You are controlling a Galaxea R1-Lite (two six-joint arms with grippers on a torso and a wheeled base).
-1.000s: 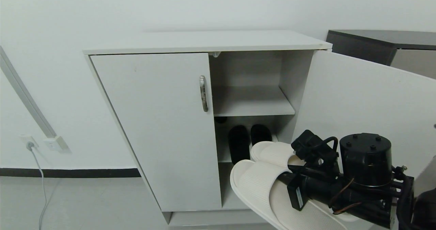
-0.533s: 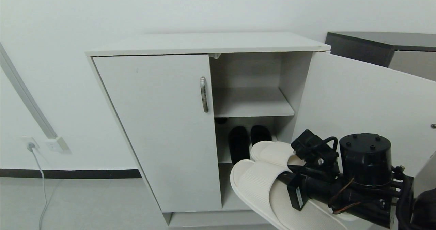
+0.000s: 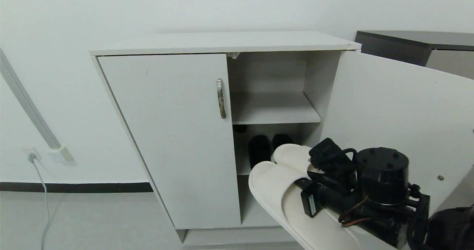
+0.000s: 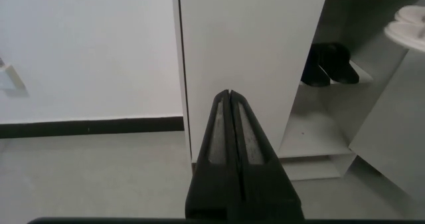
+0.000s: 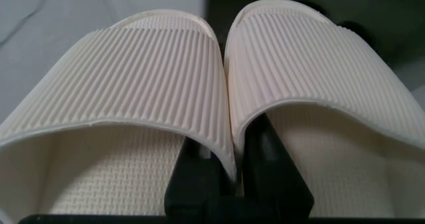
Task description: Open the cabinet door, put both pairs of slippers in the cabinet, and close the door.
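Your right gripper point(image 5: 227, 161) has its jaws pinched on the touching inner straps of the white slippers point(image 3: 274, 187), just before the open cabinet point(image 3: 166, 131); they look light, soft and bendy, so the straps seem the surest hold, while the left gripper point(image 4: 229, 99) has its jaws pressed together, empty.

Cabinet point(image 3: 222, 42) was sitting on the grey floor point(image 3: 92, 220), right door point(image 3: 389, 109) swung open. Inside there were three levels: top shelf point(image 3: 274, 111), a middle shelf point(image 3: 241, 168) with a pair of black slippers point(image 3: 259, 150) parked side by side on it, and the bottom board point(image 3: 255, 215) below.
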